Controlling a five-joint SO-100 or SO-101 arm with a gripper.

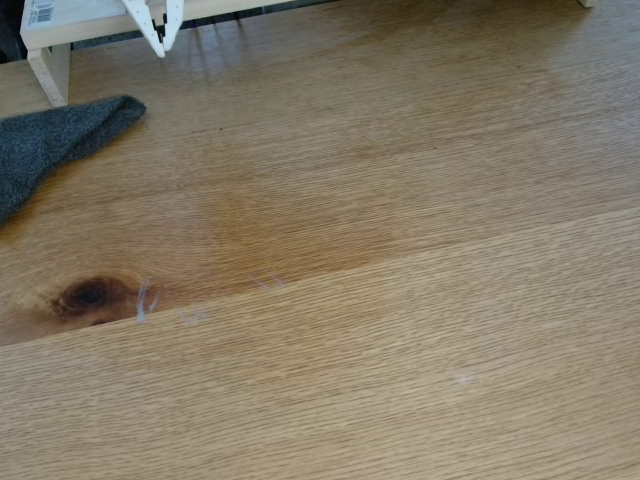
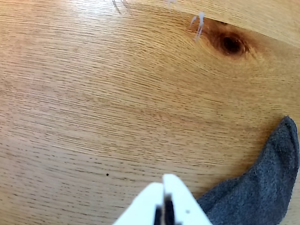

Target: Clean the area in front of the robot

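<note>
Fixed view: the gripper [image 1: 160, 42] hangs at the top edge, its two white fingers nearly together, w/ nothing between them. It is above the table [image 1: 400, 330], just in front of a pale shelf [image 1: 50, 60]. A grey cloth [image 1: 50, 140] lies flat at the left edge, near the gripper but apart from it. Lower left there is a dark knot [image 1: 90, 296] and next to it some thin white marks [image 1: 145, 300], close to the seam between boards.

Wrist view: the gripper [image 2: 165, 187] comes in from the bottom, fingers almost shut, holding nothing. The cloth [image 2: 262, 187] is just beside it, to the right. The knot [image 2: 230, 44] and the white marks [image 2: 198, 24] are far at the top.

I think the step now is to take the cloth. To do it well: open the fingers first, go right & down, pinch a thick fold, not the thin tip, so it does not slip when wiping toward the marks.
</note>
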